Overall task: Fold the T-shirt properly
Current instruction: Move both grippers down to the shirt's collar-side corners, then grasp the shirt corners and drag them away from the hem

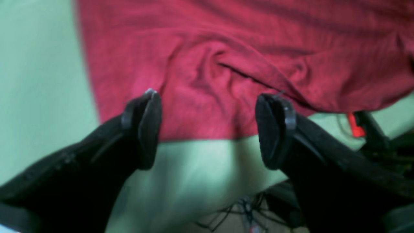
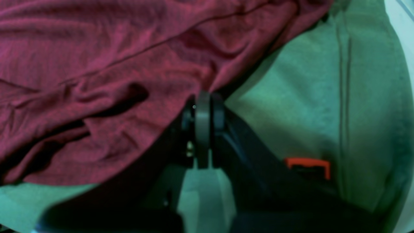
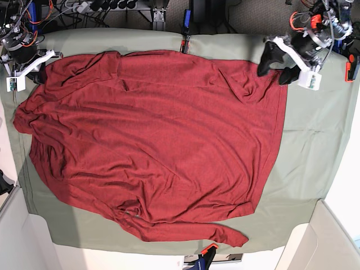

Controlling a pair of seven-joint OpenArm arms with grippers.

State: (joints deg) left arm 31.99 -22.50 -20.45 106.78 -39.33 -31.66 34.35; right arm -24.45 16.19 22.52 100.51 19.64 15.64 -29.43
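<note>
The dark red T-shirt (image 3: 152,135) lies spread wide over the pale green cloth sheet (image 3: 315,146), with a long sleeve trailing along the near edge. My left gripper (image 3: 277,68) hovers at the shirt's far right corner. In the left wrist view this gripper (image 1: 210,106) is open, its black fingers (image 1: 148,129) wide apart over the rumpled hem of the T-shirt (image 1: 226,58), nothing between them. My right gripper (image 3: 35,68) is at the far left corner. In the right wrist view this gripper (image 2: 203,103) is shut, with the edge of the T-shirt (image 2: 113,81) drawn into its tips.
Orange clamps (image 3: 209,247) (image 2: 307,166) hold the green sheet at the table's edges. Cables and a power strip (image 3: 90,7) run behind the far edge. White walls (image 3: 332,236) stand at the near corners. Bare green cloth shows to the shirt's right.
</note>
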